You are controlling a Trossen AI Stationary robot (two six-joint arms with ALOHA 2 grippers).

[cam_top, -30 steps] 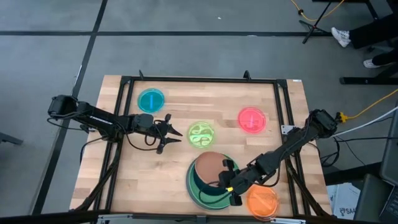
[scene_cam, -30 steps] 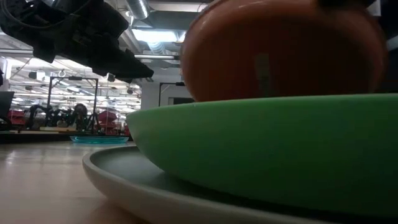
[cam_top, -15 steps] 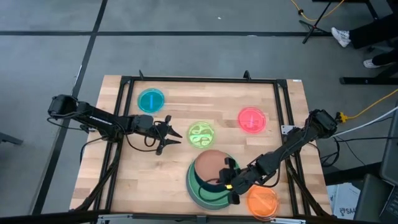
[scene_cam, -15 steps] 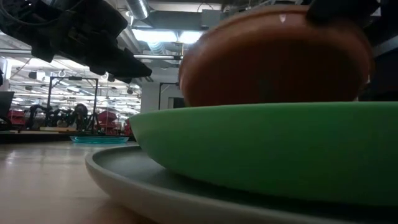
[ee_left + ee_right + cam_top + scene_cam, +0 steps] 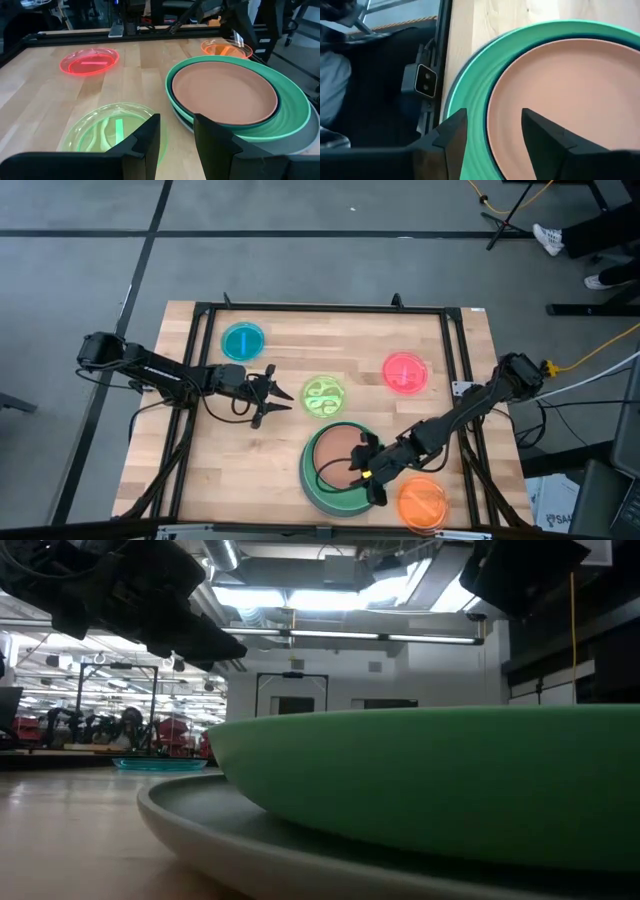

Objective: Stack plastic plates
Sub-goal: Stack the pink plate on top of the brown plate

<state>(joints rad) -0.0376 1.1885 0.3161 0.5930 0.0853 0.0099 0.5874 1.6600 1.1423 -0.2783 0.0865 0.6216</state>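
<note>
- The stack sits near the desk's (image 5: 200,460) front edge: grey plate (image 5: 200,830) lowest, green plate (image 5: 322,498) on it, then a teal rim, and the brown plate (image 5: 338,452) seated on top.
- My right pincer (image 5: 366,470) hovers at the stack's right side, fingers apart, holding nothing.
- My left pincer (image 5: 268,394) waits mid-desk, just left of the lime plate (image 5: 323,395), fingers apart.
- Four small plates are unstacked: lime at centre, cyan (image 5: 243,341) toward the back-left corner, pink (image 5: 405,372) toward the back right, orange (image 5: 422,504) at the front edge, just right of the stack.
- I judge the job about half done.
</note>
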